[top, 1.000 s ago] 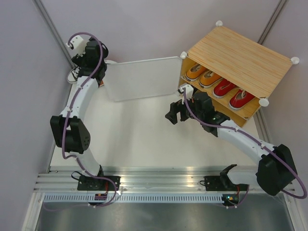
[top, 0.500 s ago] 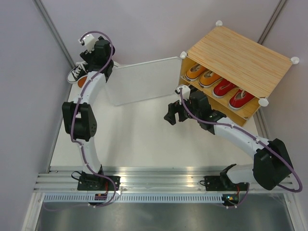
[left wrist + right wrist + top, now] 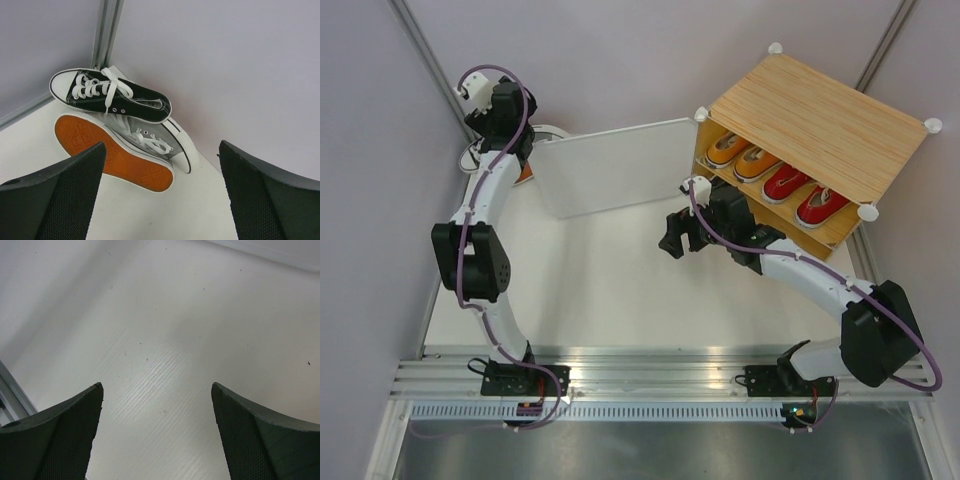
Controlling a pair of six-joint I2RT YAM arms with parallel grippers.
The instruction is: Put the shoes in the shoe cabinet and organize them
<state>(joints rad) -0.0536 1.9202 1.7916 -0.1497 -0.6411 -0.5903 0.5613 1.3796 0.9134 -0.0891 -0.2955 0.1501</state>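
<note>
The shoe cabinet [image 3: 820, 112] stands at the back right with its frosted door [image 3: 610, 166] swung open to the left. On its upper shelf lie two orange sneakers [image 3: 740, 154] and two red sneakers [image 3: 804, 194]. My left gripper [image 3: 503, 128] hangs open over the back left corner. In the left wrist view it [image 3: 161, 148] is empty just short of a black sneaker [image 3: 112, 95], which lies on two grey sneakers, one tipped on its side with its orange sole [image 3: 112, 152] showing. My right gripper [image 3: 680, 232] is open and empty over bare table [image 3: 156, 386].
Grey walls and a metal corner post [image 3: 107, 30] close in right behind the three corner shoes. The open door stands between my two grippers. An aluminium rail [image 3: 650, 365] runs along the near edge by the arm bases.
My left wrist swung right, then back left over the corner shoes, and its elbow shifted. My right gripper drifted slightly left, still open.
</note>
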